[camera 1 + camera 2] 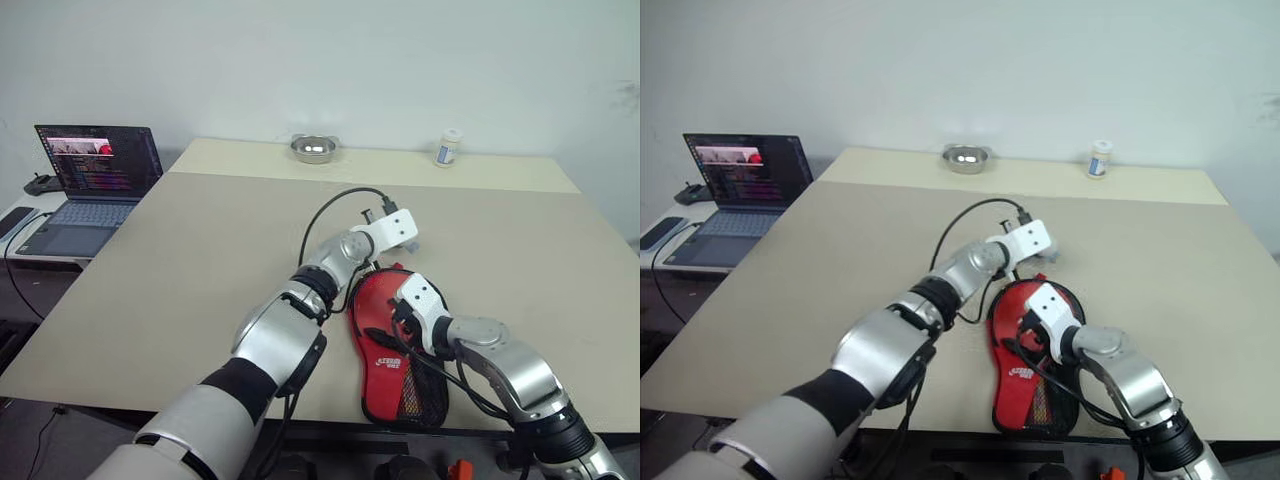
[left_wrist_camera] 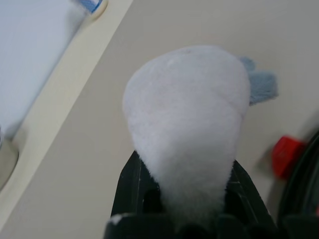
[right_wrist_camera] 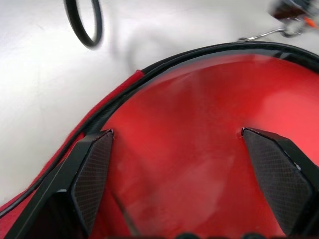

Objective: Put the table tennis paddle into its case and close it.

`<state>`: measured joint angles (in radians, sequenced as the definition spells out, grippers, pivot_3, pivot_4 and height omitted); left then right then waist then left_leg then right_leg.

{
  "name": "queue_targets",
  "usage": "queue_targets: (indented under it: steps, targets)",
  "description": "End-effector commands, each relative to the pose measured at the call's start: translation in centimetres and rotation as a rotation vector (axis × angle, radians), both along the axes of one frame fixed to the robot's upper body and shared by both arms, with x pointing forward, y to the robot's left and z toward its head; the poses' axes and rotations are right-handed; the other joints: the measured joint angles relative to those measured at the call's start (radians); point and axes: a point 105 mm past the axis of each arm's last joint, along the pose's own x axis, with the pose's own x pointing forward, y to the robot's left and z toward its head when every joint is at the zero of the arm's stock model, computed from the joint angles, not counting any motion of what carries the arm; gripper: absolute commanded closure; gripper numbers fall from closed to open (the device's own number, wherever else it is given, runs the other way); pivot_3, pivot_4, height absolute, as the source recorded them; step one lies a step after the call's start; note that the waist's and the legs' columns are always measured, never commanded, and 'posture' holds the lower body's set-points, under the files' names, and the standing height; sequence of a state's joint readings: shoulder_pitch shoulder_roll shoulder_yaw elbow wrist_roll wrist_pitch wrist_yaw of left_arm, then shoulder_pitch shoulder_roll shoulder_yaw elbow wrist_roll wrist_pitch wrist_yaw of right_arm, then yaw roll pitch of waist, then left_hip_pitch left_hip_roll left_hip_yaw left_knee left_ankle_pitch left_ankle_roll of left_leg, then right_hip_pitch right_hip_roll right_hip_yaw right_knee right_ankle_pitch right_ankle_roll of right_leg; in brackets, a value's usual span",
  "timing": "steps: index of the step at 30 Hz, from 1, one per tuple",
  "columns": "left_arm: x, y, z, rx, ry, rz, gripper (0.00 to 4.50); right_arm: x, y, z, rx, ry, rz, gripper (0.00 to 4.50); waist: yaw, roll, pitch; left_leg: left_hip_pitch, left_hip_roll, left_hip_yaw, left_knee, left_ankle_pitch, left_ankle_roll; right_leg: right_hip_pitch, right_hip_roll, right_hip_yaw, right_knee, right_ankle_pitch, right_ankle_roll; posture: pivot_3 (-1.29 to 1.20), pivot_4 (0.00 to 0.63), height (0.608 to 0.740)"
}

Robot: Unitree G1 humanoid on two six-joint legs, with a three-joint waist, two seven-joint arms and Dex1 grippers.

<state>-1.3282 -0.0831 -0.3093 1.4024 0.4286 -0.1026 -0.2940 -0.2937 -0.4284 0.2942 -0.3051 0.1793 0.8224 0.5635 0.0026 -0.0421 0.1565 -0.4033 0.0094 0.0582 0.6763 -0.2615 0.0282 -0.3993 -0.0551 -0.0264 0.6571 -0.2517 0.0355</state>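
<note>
hovering wide apart over the red case [image 1: 385,330], the right pincer [image 3: 177,164] is needing a firm press; the left pincer [image 2: 184,199] is clamping a white-grey oval thing [image 2: 189,119].

- The case [image 1: 385,340] lies on the table [image 1: 200,260] near its front edge
- A bowl [image 1: 313,149] and a bottle [image 1: 449,147] stand along the far edge
- A laptop [image 1: 95,185] sits left of the table

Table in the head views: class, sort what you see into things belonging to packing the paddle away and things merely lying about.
Belonging to the job:
- case, red face up at the table's near edge
- right gripper, open over it
- white-grey soft object, gripped by the left gripper

Lying about:
- metal bowl
- small jar
- laptop, on the side table
</note>
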Motion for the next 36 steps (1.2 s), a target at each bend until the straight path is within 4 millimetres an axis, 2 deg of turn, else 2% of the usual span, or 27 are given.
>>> queue_targets:
  steps: [1, 9, 16, 26, 36]
  targets:
    - [-1.1, -3.9, 4.0, -0.022, -0.142, -0.125, 3.90, -4.3, -1.0, -7.1, -0.120, 0.331, -0.004, 0.00, 0.000, 0.000, 0.000, 0.000, 0.000, 0.000, 0.000, 0.000, 0.000, 0.000, 0.000, 0.000, 0.000, 0.000, 0.000, 0.00, 0.150, 0.740]
    - [-4.7, -9.4, 5.2, -0.052, -0.159, -0.326, 3.91, -4.7, -0.8, -7.3, -0.125, 0.345, -0.004, 0.00, 0.001, 0.001, -0.001, -0.001, 0.000, -0.001, 0.000, 0.000, 0.000, 0.000, 0.000, -0.002, -0.002, 0.000, 0.000, 0.00, 0.150, 0.740]
    - [-8.4, -12.9, 4.7, -0.103, -0.074, -0.513, 3.91, -4.3, -0.4, -7.2, -0.121, 0.335, -0.003, 0.00, 0.000, 0.003, -0.002, -0.001, 0.001, -0.005, -0.001, 0.000, 0.000, 0.005, -0.001, -0.010, -0.009, 0.000, 0.000, 0.00, 0.150, 0.740]
    - [-12.2, -15.5, 3.4, -0.119, 0.008, -0.682, 3.91, -4.1, -0.3, -7.3, -0.124, 0.327, -0.002, 0.00, -0.001, 0.007, -0.004, 0.000, 0.002, -0.007, -0.001, 0.000, 0.000, 0.006, -0.001, -0.011, -0.010, 0.000, 0.000, 0.00, 0.150, 0.740]
    - [-15.3, -17.3, 3.8, -0.207, 0.097, -0.808, 3.91, -4.0, -0.5, -7.2, -0.131, 0.320, -0.008, 0.00, -0.002, 0.007, -0.004, 0.001, 0.001, -0.009, -0.001, 0.000, 0.000, 0.009, -0.001, -0.012, -0.012, 0.000, 0.000, 0.00, 0.150, 0.740]
